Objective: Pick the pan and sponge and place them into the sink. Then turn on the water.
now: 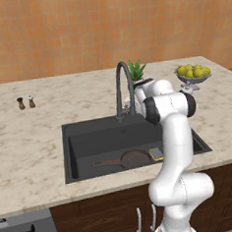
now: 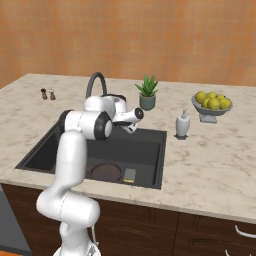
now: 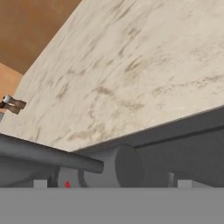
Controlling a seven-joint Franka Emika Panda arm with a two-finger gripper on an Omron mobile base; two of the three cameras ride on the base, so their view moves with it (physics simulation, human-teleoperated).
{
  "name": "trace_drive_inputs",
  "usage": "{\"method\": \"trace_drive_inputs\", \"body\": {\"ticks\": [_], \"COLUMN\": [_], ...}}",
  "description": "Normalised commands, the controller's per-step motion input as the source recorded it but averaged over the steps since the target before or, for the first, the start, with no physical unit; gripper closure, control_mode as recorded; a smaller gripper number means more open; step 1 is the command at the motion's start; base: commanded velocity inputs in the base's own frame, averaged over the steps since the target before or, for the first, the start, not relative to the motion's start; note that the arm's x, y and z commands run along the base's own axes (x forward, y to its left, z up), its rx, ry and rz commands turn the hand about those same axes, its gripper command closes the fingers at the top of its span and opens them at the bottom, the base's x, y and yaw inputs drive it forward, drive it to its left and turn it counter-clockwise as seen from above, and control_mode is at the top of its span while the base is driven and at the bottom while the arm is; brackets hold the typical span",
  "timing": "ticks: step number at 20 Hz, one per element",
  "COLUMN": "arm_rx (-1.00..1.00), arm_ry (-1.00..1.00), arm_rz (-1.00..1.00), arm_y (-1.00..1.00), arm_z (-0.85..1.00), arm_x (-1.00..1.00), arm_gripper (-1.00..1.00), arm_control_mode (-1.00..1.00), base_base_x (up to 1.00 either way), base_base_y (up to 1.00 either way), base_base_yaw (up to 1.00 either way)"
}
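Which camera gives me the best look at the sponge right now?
The right base view: the sponge lies in the open on the sink floor beside the pan. In the left base view the arm partly covers it. The hand view looks at the faucet base and counter.

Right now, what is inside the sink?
Inside the sink lie the pan and the sponge beside it. The arm covers the basin's right part.
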Motion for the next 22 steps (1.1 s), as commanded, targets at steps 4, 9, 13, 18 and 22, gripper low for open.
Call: {"method": "trace_drive_inputs", "body": {"ticks": [4,9,13,18,22], "arm_rx": [0.0,0.0,0.0,0.0,0.16], "arm_ry": [0.0,0.0,0.0,0.0,0.0], "arm_rz": [0.0,0.0,0.0,0.0,0.0], "arm_y": [0.06,0.02,0.0,0.0,0.0], "arm_z": [-0.11,-0.08,0.0,0.0,0.0], "arm_x": [0.18,0.14,0.02,0.0,0.0], "arm_gripper": [-1.0,1.0,1.0,1.0,1.0], "arm_control_mode": [-1.0,-1.0,-1.0,-1.0,-1.0], "base_base_x": [0.0,0.0,0.0,0.0,0.0], "base_base_y": [0.0,0.0,0.0,0.0,0.0], "base_base_yaw": [0.0,0.0,0.0,0.0,0.0]}}
